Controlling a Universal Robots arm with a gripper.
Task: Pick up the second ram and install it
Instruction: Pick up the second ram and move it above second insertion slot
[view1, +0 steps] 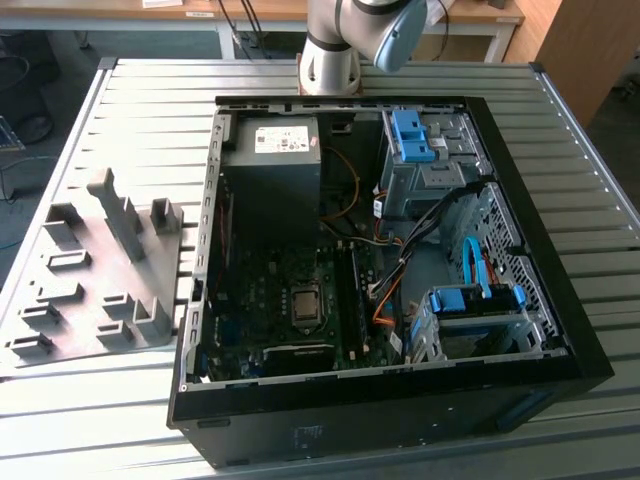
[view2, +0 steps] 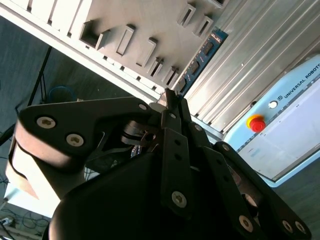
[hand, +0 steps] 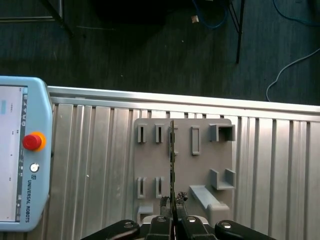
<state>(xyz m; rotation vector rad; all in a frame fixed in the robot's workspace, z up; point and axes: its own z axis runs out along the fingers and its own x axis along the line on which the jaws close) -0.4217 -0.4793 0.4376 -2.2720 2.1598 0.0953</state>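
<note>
In the exterior view an open computer case (view1: 390, 425) sits in the middle of the slatted table (view1: 150, 100), with the arm's base (view1: 330, 60) at the table's far edge. The grey tray (view1: 100, 290) lies beside the case on the exterior view's left, near the table's edge and close to its near corner. Inside the case, the long black sockets (view1: 352, 295) lie just beside the processor on the motherboard (view1: 260, 300). Their long axis runs roughly from the table's far edge toward its near edge.

In the first wrist view the gripper (hand: 172, 202) looks down on that tray (hand: 205, 155), and the second ram (hand: 172, 165) is pinched between its fingers. The stick shows edge-on as a thin dark line running straight out from the fingertips across the tray's middle. How far it stands clear of the slots cannot be judged. A teach pendant (hand: 20, 150) with a red button (hand: 32, 141) rests on the table beside the tray.

In the second wrist view the gripper (view2: 169, 100) appears from the side, its fingers drawn together on one end of the ram (view2: 202, 54). The board's broad face, with its dark chips, reaches away from the fingertips in line with them. Tray and table lie behind it.

So the stick is already in the grip over the tray — its sockets lie apart from it, inside the case on the tray's far side from the table edge.
</note>
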